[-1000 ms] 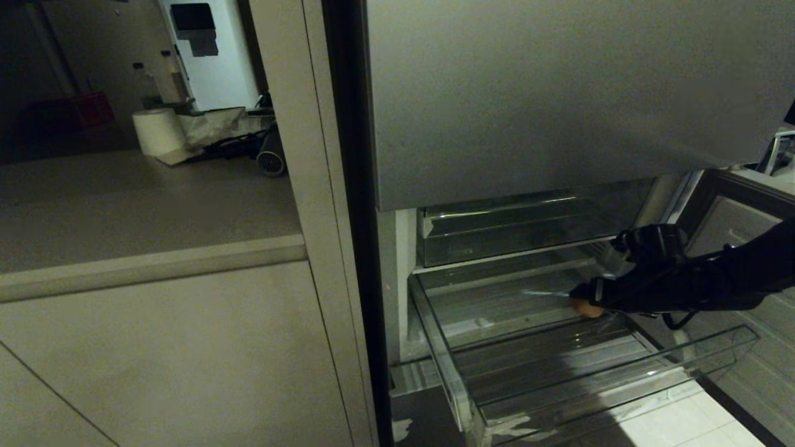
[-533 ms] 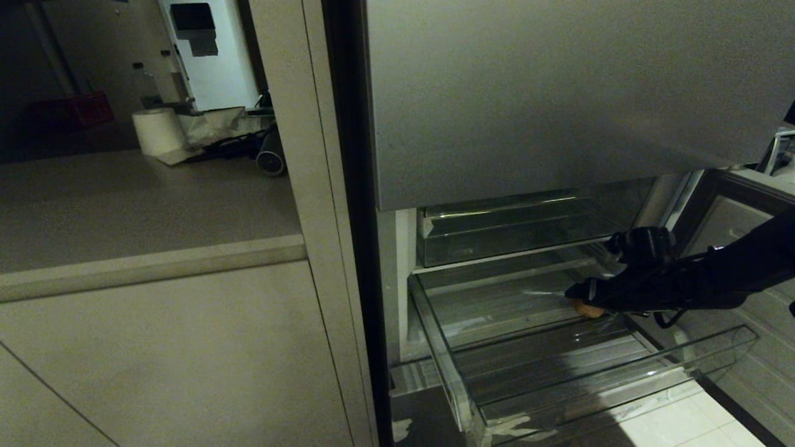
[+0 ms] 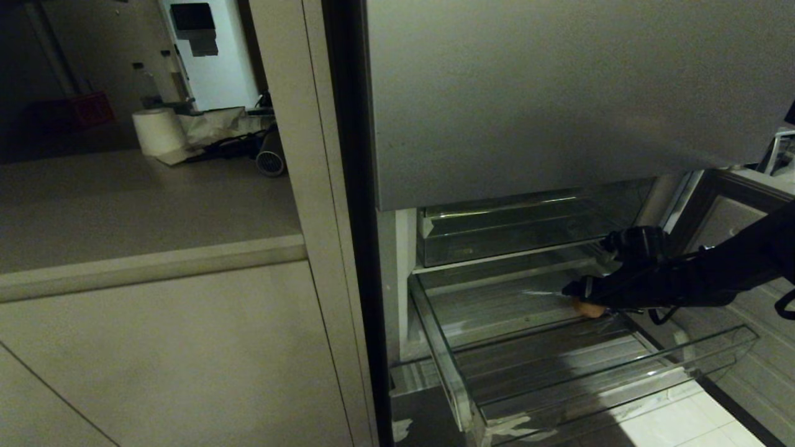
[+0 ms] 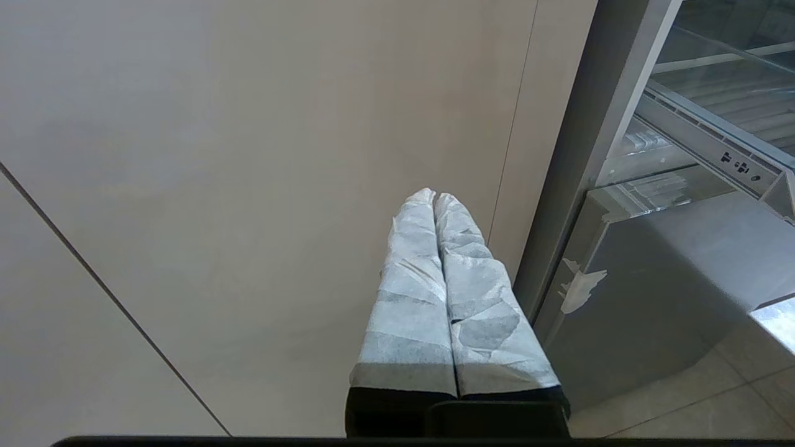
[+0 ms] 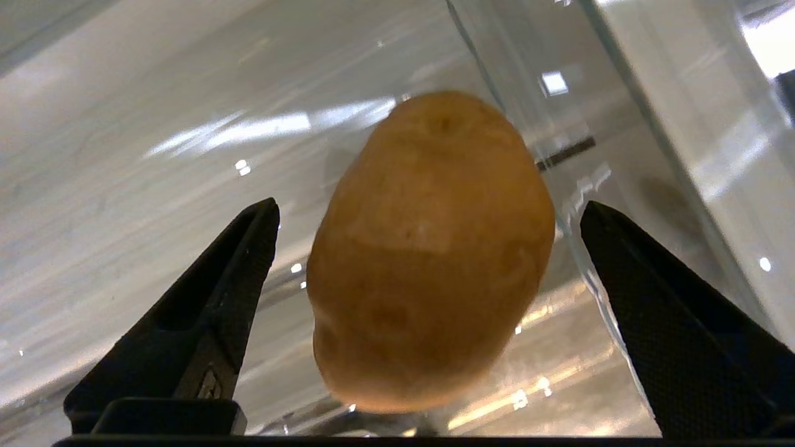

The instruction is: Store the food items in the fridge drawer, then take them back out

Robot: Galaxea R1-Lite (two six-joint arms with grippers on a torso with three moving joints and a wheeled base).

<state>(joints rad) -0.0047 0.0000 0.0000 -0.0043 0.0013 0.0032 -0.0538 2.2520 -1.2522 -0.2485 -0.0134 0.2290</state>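
- The fridge drawer (image 3: 559, 366) is seen pulled well out below the grey steel door panel (image 3: 559, 93), its clear ribbed floor exposed; a shallower clear bin (image 3: 509, 233) is seen above and behind it.
- The right arm is reached in from the right side of the head view, and the right gripper (image 3: 581, 297) is held low over the drawer's rear right part, close to the side wall.
- The left gripper (image 4: 438, 205) is parked away from the work, pointed at a plain cabinet front (image 4: 248, 155) beside the fridge, with its two wrapped fingers (image 4: 410, 298) pressed together.
- The potato (image 5: 431, 248) is found on the drawer floor beside the clear side wall, between the right gripper's fingers (image 5: 211, 292), which are spread wide with a gap on each side, so nothing is gripped.
- Compared with a second ago, the gripper is seen shifted slightly deeper into the drawer while the potato is kept at the same spot.
- The storing step is judged done for this item; taking it back out is judged to be left.
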